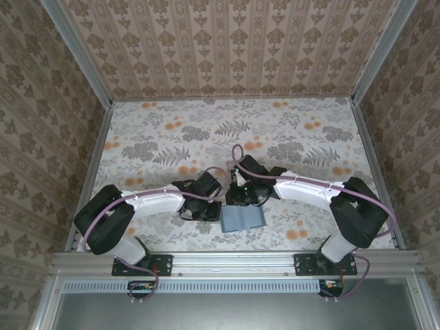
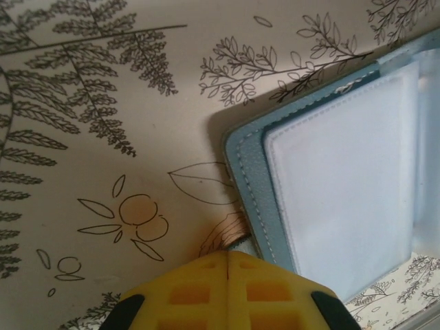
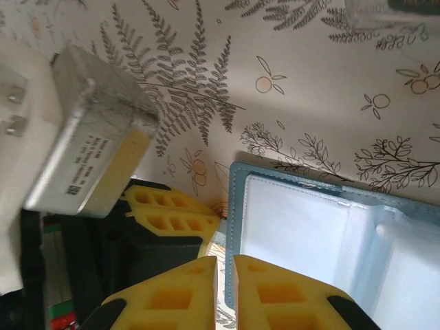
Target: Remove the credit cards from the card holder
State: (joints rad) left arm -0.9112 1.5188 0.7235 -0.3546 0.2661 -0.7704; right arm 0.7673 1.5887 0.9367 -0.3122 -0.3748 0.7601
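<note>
The teal card holder [image 1: 242, 218] lies open on the patterned table, near the front edge between the two arms. Its pale pocket faces [image 2: 344, 179] look milky, so I cannot make out the credit cards in them. My left gripper [image 2: 228, 253] is shut, with its yellow tips down at the little side tab [image 2: 249, 240] on the holder's left edge [image 3: 237, 227]. My right gripper [image 3: 221, 260] hangs over the holder's far left corner. Its jaws stand a narrow slit apart, and nothing shows between them. Both grippers meet at the holder's far left corner [image 1: 230, 203].
The left arm's grey wrist housing [image 3: 89, 137] and its yellow fingers [image 3: 180, 210] crowd the space left of the holder. A clear plastic item [image 3: 371, 14] lies farther back. Patterned walls close in the table [image 1: 158, 137] on three sides.
</note>
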